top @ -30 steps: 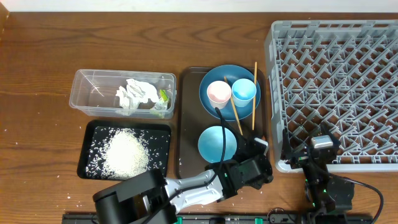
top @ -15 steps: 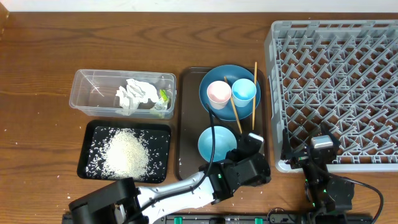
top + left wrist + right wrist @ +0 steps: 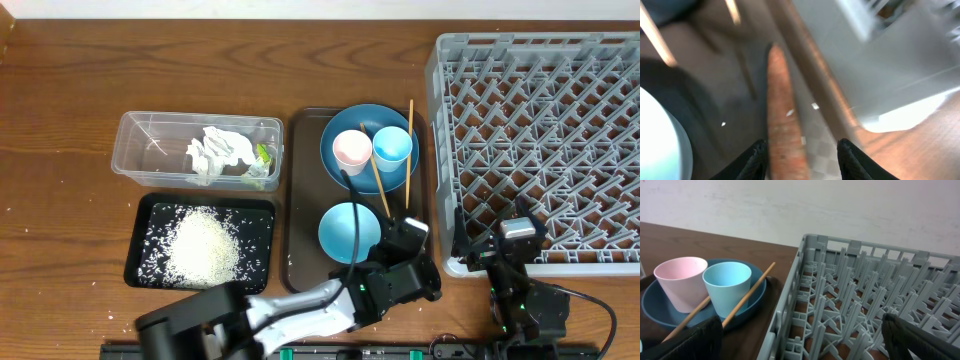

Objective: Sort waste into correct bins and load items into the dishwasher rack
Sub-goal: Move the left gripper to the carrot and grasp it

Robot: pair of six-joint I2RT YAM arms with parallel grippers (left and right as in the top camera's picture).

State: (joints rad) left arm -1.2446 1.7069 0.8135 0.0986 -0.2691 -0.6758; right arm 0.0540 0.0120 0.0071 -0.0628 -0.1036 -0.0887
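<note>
The clear tub (image 3: 138,150) at ten o'clock holds the napkin (image 3: 218,150) and wrapper (image 3: 264,155). The black tray (image 3: 146,208) at eight holds rice (image 3: 200,245). The left end effector (image 3: 802,145), half-open, straddles the carrot (image 3: 782,115) on the brown tray (image 3: 300,200) without clamping it. The right end effector (image 3: 802,325) is spread wide and empty.

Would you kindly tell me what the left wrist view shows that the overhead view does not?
Only the left wrist view, though blurred, shows the carrot lying on the brown tray between the open fingers of the left gripper; from overhead the arm hides it. Only the overhead view shows the clear tub holding the napkin, the black tray of rice, the pink cup and the light-blue cup. Both show the brown tray, the light-blue bowl and the chopsticks.
</note>
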